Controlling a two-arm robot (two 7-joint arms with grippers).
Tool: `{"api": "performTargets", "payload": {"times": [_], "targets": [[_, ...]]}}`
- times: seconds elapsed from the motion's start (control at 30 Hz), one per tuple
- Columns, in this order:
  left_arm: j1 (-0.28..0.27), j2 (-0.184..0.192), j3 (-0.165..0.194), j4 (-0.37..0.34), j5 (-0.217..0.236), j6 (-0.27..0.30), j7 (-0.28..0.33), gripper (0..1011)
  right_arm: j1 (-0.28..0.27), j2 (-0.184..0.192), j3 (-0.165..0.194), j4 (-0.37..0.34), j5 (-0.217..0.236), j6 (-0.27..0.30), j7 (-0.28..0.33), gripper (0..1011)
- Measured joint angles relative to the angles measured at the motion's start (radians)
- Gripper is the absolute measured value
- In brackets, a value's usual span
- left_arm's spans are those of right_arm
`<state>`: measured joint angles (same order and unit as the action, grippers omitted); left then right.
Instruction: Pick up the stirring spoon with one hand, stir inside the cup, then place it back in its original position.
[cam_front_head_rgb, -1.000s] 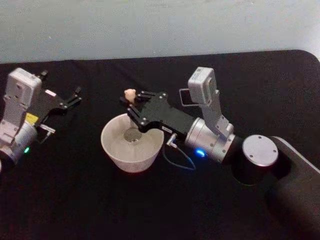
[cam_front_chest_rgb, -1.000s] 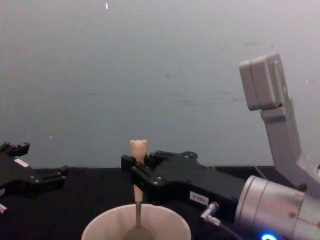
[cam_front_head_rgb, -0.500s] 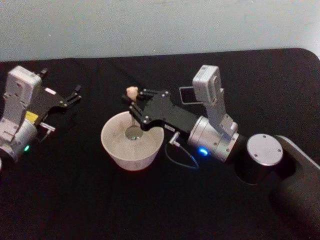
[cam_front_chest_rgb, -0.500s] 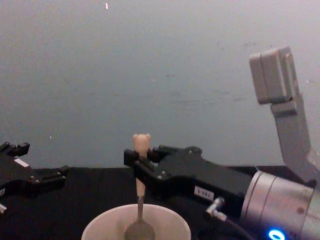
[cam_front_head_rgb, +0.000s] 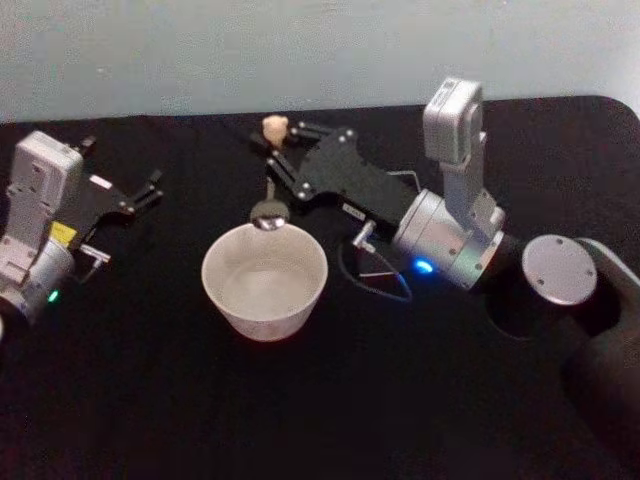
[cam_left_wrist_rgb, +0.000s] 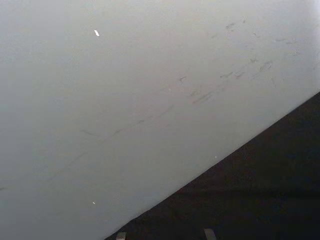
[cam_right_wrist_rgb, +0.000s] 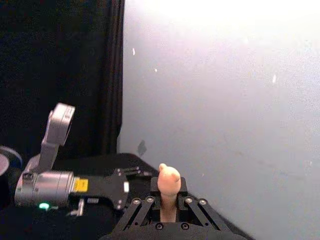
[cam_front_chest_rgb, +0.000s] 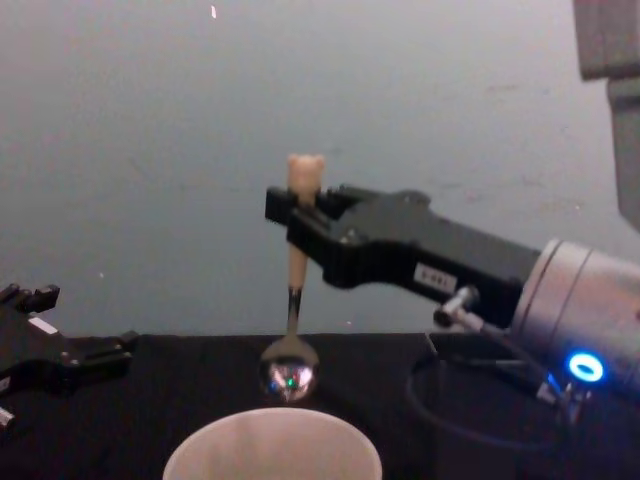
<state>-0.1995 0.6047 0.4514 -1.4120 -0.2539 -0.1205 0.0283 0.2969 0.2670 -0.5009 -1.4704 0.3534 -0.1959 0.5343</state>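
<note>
Our right gripper (cam_front_chest_rgb: 297, 212) pinches the stirring spoon (cam_front_chest_rgb: 293, 290) by its cream bear-topped handle. The shiny round bowl hangs below the fingers (cam_front_chest_rgb: 284, 206), over the pale cup (cam_front_head_rgb: 262, 325). Our left gripper (cam_front_head_rgb: 130, 185) idles, splayed.

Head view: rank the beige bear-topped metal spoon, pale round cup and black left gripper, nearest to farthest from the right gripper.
1. Beige bear-topped spoon, gripped in the right gripper.
2. Pale round cup, just below, centre.
3. Black left gripper, open, far left.

a pale grey wall (cam_left_wrist_rgb: 125, 100) spans the upper left of the frame, faint dark scuffs (cam_left_wrist_rgb: 240, 75) at upper right, a white fleck (cam_left_wrist_rgb: 96, 33) near the top. a black table (cam_left_wrist_rgb: 265, 200) cuts diagonally across the lower right. two small grey tips (cam_left_wrist_rgb: 209, 233) sit apart at the bottom edge.
</note>
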Motion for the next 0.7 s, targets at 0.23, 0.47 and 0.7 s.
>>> {"api": "performTargets", "payload": {"times": [0.23, 0.47, 0.7], "targets": [[0.0, 0.0, 0.0, 0.0, 0.0, 0.0, 0.0, 1001, 0.005, 0.02, 0.023, -0.054, 0.013, 0.009, -0.014, 186], [0.0, 0.0, 0.0, 0.0, 0.0, 0.0, 0.0, 1001, 0.005, 0.043, 0.063, -0.095, 0.024, 0.01, -0.041, 186], [0.0, 0.0, 0.0, 0.0, 0.0, 0.0, 0.0, 1001, -0.012, 0.066, 0.103, -0.121, 0.027, 0.017, -0.071, 186]]}}
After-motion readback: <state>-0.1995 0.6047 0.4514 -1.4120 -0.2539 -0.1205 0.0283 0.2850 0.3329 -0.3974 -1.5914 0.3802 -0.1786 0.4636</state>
